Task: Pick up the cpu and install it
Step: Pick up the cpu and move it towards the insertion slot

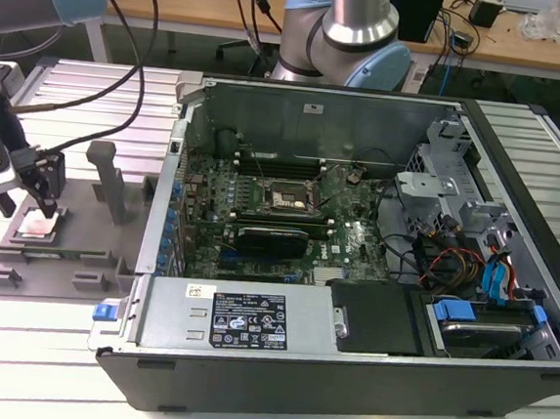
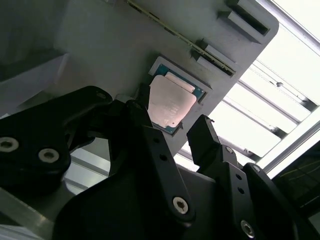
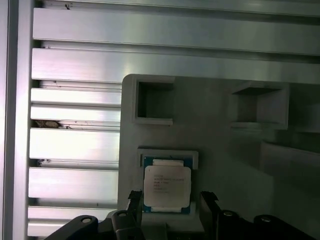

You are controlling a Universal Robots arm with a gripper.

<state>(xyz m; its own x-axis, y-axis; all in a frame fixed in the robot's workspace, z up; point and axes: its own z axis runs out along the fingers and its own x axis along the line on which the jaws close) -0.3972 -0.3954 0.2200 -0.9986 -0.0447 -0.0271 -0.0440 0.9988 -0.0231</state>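
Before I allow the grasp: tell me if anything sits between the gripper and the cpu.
Nothing visible does. The open gripper straddles the cpu, which lies bare in its recess in the grey fixture tray.

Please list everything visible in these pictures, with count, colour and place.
slatted metal table: one, silver, under everything.
grey plastic fixture tray with upright posts: one, grey, on the table, exterior view's left.
small flat square cpu with pale silver top: one, silver, in a recess of the tray.
open black computer case: one, black, beside the tray.
green motherboard: one, green, inside the case.
black square socket frame: one, black, on the motherboard.
gripper: one, black, open, fingers either side of the cpu.
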